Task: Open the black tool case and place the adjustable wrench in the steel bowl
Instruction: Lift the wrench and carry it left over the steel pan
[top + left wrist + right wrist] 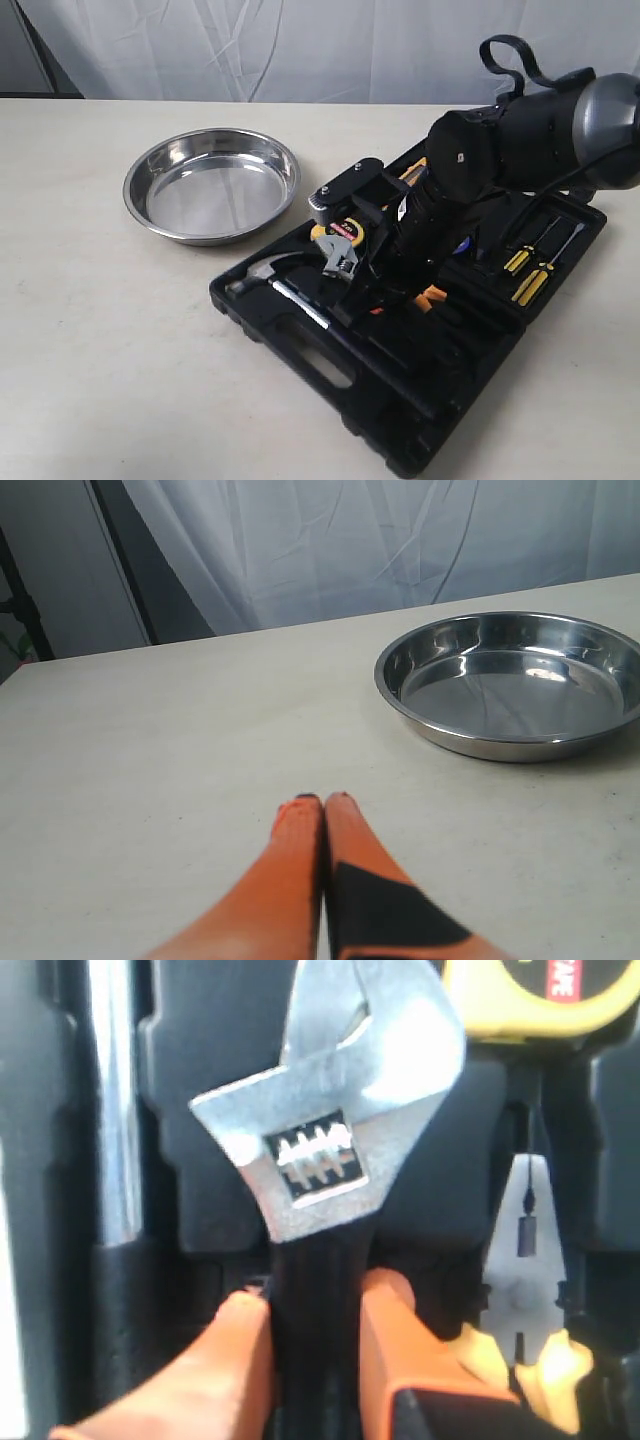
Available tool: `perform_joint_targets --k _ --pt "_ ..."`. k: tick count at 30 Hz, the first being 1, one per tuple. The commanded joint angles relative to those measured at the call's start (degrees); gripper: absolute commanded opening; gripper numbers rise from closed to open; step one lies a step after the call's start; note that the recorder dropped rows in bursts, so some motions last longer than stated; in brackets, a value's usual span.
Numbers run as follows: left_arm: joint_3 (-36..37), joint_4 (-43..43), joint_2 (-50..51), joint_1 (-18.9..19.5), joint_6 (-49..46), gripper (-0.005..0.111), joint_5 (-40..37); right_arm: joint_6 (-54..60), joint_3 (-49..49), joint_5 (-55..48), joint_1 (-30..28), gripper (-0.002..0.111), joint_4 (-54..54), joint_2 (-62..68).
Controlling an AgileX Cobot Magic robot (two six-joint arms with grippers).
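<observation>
The black tool case (330, 370) lies open on the table, lid spread to the right. The adjustable wrench (340, 256) has its silver jaw head (330, 1110) raised over the case's tray. My right gripper (315, 1305) is shut on its black handle (318, 1340), one orange finger (230, 1350) pressed on each side. The steel bowl (212, 184) sits empty to the left of the case, also seen in the left wrist view as the bowl (515, 680). My left gripper (322, 802) is shut on nothing, high over bare table, away from the bowl.
A claw hammer (275, 280) lies in the case along its near side. A yellow tape measure (545, 995) and pliers (525, 1290) sit in the tray beside the wrench. Screwdrivers (530, 265) are clipped in the lid. A white curtain hangs behind the table.
</observation>
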State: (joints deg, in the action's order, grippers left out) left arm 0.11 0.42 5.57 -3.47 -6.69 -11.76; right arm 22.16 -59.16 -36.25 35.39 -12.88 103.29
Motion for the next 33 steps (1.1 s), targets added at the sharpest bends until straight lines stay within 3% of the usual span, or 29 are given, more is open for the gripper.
perform_joint_targets --k 1,11,16,25,33 --pt "-0.1 -0.1 -0.2 -0.1 0.2 0.0 0.6 0.2 -0.2 0.5 0.1 0.0 0.8 -1.3" --pt "-0.1 -0.1 -0.2 -0.1 0.2 0.0 0.6 0.4 -0.5 3.7 0.1 -0.001 0.8 -1.3" --pt "-0.1 -0.1 -0.2 -0.1 0.2 0.0 0.6 0.4 -5.2 3.3 0.1 -0.001 0.5 -1.3" --pt "-0.1 -0.1 -0.2 -0.1 0.2 0.0 0.6 0.5 -22.4 -2.7 0.1 -0.001 0.8 6.1" --pt "-0.1 -0.1 -0.2 -0.1 0.2 0.0 0.6 8.1 -40.4 -6.9 0.2 -0.001 -1.4 17.0"
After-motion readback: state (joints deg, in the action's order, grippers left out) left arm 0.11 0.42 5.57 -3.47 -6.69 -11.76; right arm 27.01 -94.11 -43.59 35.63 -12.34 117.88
